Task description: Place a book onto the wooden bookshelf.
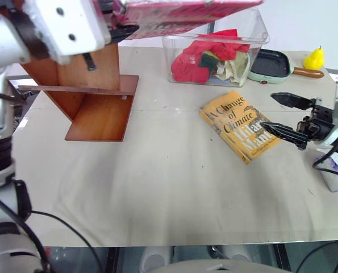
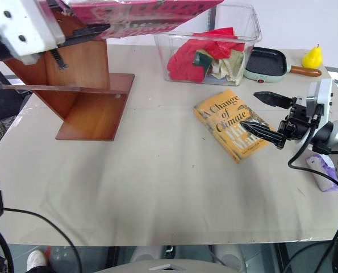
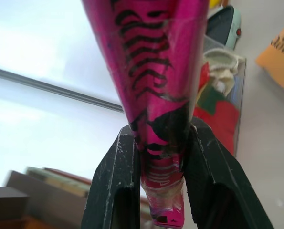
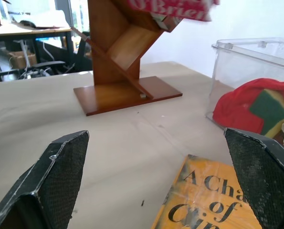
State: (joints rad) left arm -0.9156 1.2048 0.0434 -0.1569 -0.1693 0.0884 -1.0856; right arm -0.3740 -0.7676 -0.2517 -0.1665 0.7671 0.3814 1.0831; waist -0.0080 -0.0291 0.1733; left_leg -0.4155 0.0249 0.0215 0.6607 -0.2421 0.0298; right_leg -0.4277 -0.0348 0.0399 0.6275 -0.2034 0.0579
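The book (image 1: 180, 12), bright pink with black lettering, hangs roughly level in the air near the top middle of my view. My left gripper (image 1: 123, 31) is shut on its near end, and the left wrist view shows both black fingers (image 3: 118, 181) clamped on the pink cover (image 3: 151, 71). Just below and behind it stands the reddish-brown wooden bookshelf (image 1: 95, 96), with its base board flat on the table. The book's far end also shows above the shelf (image 4: 175, 7). At the right, my right gripper (image 1: 267, 110) stands open, level and empty over the edge of a yellow book.
A yellow-orange "A Change of Climate" book (image 1: 240, 125) lies right of centre. Behind it is a clear plastic bin (image 1: 259, 25) holding red cloths and a sponge. A small pan (image 1: 271, 63) and a yellow fruit (image 1: 314, 58) sit at the far right.
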